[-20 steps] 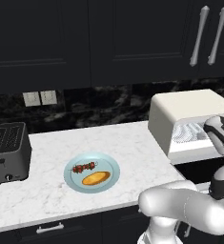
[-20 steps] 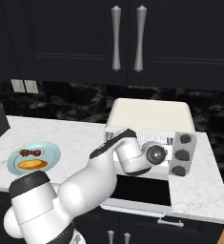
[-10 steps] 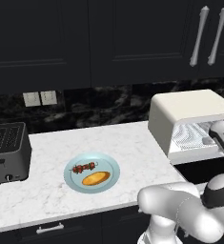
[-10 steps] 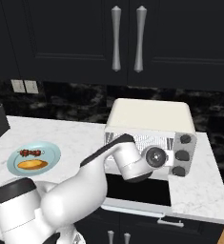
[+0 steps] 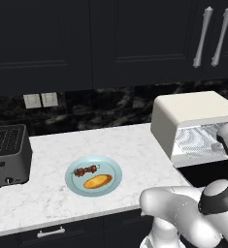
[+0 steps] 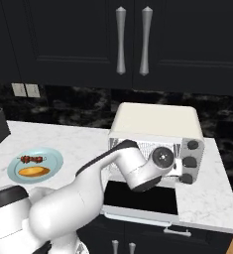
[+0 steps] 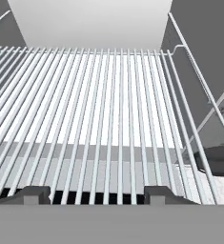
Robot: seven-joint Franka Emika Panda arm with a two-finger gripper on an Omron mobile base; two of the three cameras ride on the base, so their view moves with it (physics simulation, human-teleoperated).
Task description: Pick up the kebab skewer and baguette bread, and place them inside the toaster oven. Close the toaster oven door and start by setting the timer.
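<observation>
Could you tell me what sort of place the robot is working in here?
A home-style kitchen, rendered: a marble counter under dark cabinets, with a toaster oven, a slot toaster and a plate of food.

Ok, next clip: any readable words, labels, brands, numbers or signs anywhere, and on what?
None can be read.
The toaster oven and its knobs carry no legible marks.
The dark slot toaster, the wall plates and the blue plate are all blank.
</observation>
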